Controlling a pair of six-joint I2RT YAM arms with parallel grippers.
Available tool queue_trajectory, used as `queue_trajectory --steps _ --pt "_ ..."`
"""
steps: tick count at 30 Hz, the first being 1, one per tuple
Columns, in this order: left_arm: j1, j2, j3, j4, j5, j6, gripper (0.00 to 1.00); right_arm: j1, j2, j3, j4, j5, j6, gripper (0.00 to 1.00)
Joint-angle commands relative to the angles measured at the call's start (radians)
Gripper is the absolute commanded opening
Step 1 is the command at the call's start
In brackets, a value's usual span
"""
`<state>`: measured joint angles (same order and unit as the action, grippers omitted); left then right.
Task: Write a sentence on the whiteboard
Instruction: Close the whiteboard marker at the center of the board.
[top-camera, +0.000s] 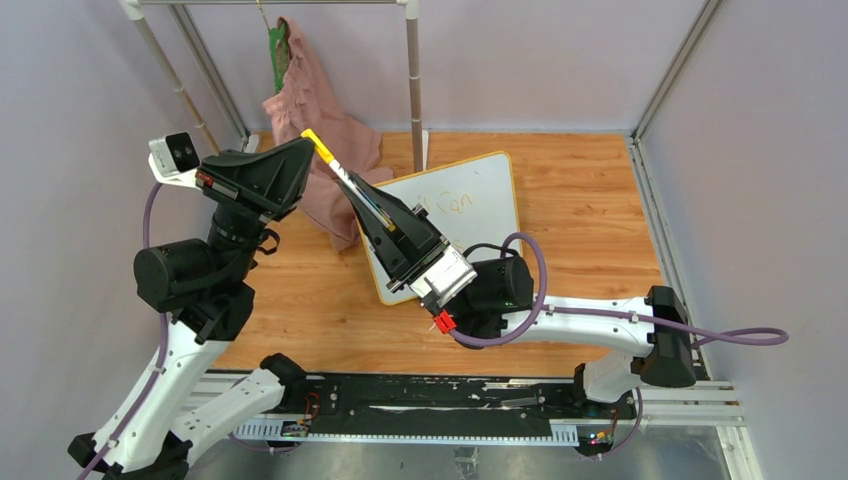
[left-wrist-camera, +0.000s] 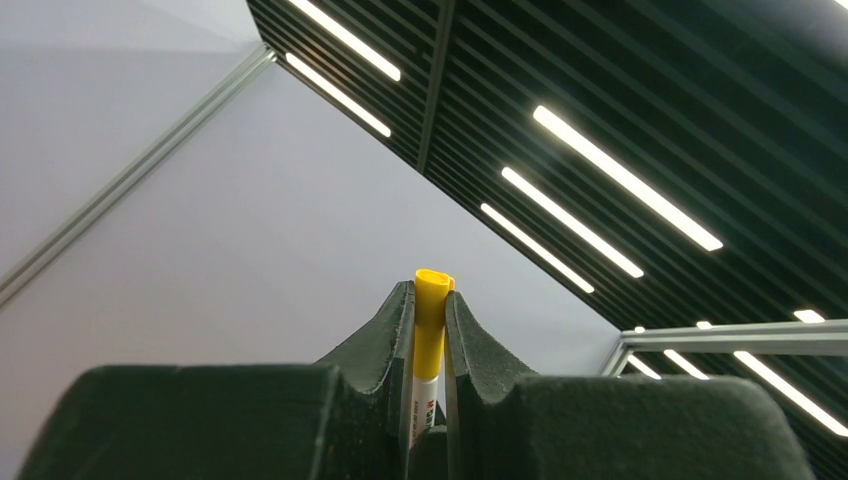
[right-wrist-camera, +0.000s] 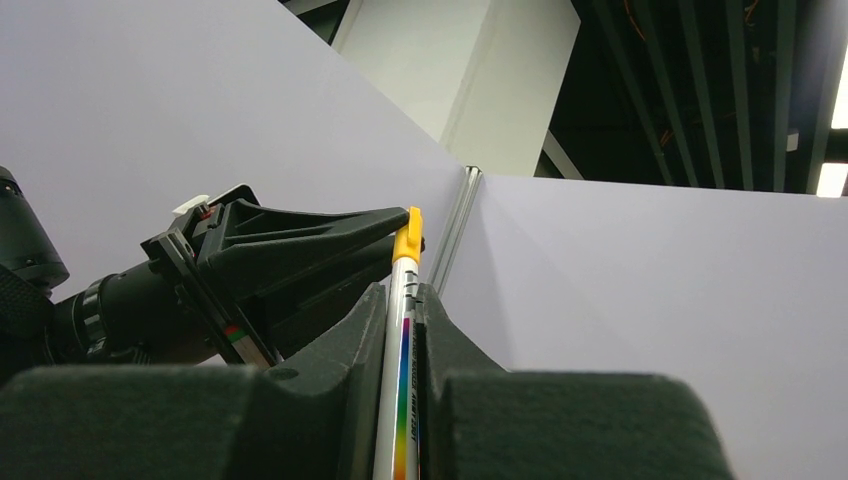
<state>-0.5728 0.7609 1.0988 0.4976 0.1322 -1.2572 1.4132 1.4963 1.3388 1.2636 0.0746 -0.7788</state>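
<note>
Closest to the lens in the left wrist view are the two dark fingers of the left claw (left-wrist-camera: 430, 296), pressed together on the yellow cap (left-wrist-camera: 432, 305) of a marker, with a bit of white barrel showing just under it. It's the same in the right wrist view: the right claw (right-wrist-camera: 400, 293) is pinching the marker (right-wrist-camera: 402, 350) further down its white barrel, the part with the rainbow stripe. The capped end sticks out past its fingertips, and the left claw comes in from the left to meet it. So both claws are clamped on the one pen, one on the cap and one on the body, and both wrist cams look up at walls and ceiling lights. From the top cam the marker runs diagonally, cap end toward the far left. The whiteboard (top-camera: 487, 222) sits askew around the middle of the wooden tabletop (top-camera: 590, 210), and its near-left part is hidden under the right claw. There's some faint orange handwriting (top-camera: 455, 204) on it. I can read something like "Can"; the rest is covered or too faint. A pink garment (top-camera: 312, 115) hangs from a metal rack (top-camera: 414, 80) at the back, and its lower end is just beside the board's left edge.
</note>
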Motion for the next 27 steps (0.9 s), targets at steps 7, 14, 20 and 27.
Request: queue_trajectory --steps 7,14,20,27 --pt "-0.061 0.043 -0.049 -0.11 0.187 0.002 0.0 -0.004 0.041 0.06 -0.054 -0.053 0.004 0.0" --pt "-0.082 0.044 -0.067 -0.11 0.183 0.004 0.0 -0.003 0.048 0.077 -0.063 -0.057 0.001 0.0" --pt "-0.094 0.045 -0.079 -0.11 0.178 0.008 0.0 -0.003 0.053 0.084 -0.062 -0.058 0.003 0.0" --pt "-0.095 0.024 -0.047 -0.15 0.126 0.052 0.0 0.0 0.033 0.05 -0.056 -0.056 0.003 0.0"
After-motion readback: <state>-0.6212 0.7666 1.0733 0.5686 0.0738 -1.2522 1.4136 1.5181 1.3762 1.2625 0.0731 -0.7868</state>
